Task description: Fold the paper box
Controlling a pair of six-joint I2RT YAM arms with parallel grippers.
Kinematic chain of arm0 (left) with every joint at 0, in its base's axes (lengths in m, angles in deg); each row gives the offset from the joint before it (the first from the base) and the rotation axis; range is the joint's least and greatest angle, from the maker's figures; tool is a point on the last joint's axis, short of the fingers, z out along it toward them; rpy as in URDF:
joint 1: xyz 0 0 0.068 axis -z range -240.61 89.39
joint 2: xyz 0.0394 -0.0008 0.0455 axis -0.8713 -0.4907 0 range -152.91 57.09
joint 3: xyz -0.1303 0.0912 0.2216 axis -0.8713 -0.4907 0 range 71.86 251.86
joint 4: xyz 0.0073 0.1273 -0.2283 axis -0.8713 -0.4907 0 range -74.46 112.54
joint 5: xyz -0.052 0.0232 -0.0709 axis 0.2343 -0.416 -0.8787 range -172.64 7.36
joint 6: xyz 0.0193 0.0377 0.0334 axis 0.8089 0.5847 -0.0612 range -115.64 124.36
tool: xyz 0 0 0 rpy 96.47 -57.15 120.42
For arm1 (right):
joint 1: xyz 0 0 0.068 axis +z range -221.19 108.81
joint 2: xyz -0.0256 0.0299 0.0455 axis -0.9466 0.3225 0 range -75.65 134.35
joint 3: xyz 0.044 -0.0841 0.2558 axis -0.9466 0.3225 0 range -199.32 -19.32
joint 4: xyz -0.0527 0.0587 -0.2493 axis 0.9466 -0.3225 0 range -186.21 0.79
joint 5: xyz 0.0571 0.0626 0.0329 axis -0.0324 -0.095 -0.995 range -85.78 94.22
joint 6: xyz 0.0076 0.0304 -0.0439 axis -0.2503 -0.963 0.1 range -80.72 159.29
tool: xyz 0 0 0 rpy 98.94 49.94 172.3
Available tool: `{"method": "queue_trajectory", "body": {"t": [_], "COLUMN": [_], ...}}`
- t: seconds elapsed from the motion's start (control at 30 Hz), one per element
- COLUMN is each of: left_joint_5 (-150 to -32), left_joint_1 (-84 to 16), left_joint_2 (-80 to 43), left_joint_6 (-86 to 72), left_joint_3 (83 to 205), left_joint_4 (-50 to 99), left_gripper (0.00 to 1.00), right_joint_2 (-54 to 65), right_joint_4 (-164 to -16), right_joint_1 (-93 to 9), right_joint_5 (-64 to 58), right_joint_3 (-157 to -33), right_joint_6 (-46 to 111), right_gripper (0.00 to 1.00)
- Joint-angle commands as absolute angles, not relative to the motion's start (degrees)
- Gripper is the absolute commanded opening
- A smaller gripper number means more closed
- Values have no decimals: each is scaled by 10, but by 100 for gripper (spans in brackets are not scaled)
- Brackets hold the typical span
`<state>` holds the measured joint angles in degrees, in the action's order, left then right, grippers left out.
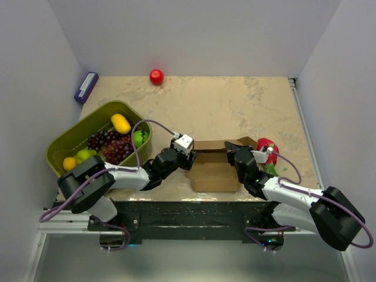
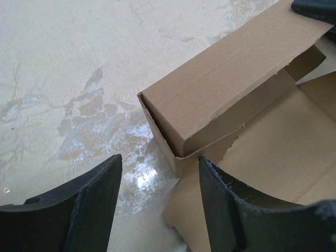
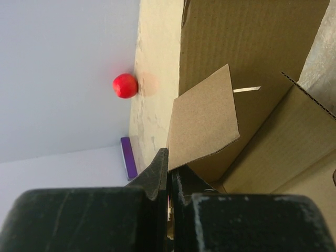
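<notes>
Now | left wrist: left pincer point(image 2: 158, 161) agape before paper box point(image 2: 226, 79) corner | right wrist: right pincer point(image 3: 168, 158) clamped on its flap point(image 3: 205, 121)

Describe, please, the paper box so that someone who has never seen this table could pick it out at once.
On the beige table, look at the near edge, between the two grippers: the left gripper open at one end, the right gripper pinching a flap at the other. The paper box lies there half folded, the only plain brown cardboard, unlike the olive-green fruit basket.
</notes>
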<state>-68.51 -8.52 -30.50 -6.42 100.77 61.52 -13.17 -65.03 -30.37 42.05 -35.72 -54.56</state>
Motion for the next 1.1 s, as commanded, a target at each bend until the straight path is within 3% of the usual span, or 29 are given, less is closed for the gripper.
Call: {"method": "queue_trajectory", "body": {"t": [0.0,0.47,0.67,1.0,1.07], "left_joint_5": [-655,-587,-522,-478,-440], "left_joint_1": [-84,-52,-34,-17,-12], "left_joint_2": [-316,-392,-421,-457,-469], "left_joint_6": [-38,-57,-56,-54,-55], "left_joint_3": [988,1007,1002,1002,1014], "left_joint_4": [733,798,831,915,908], "left_gripper": [63,54,41,31,23], "right_joint_2": [-143,-143,-140,-137,-139], "right_joint_4": [-674,-692,-703,-711,-715], "right_joint_1": [-302,-302,-301,-301,-302], "right_joint_5": [447,449,454,454,454], "right_joint_3": [-350,-357,-357,-361,-360], "right_joint_6": [-548,-545,-548,-548,-551], "right_gripper": [0,0,0,0,0]}}
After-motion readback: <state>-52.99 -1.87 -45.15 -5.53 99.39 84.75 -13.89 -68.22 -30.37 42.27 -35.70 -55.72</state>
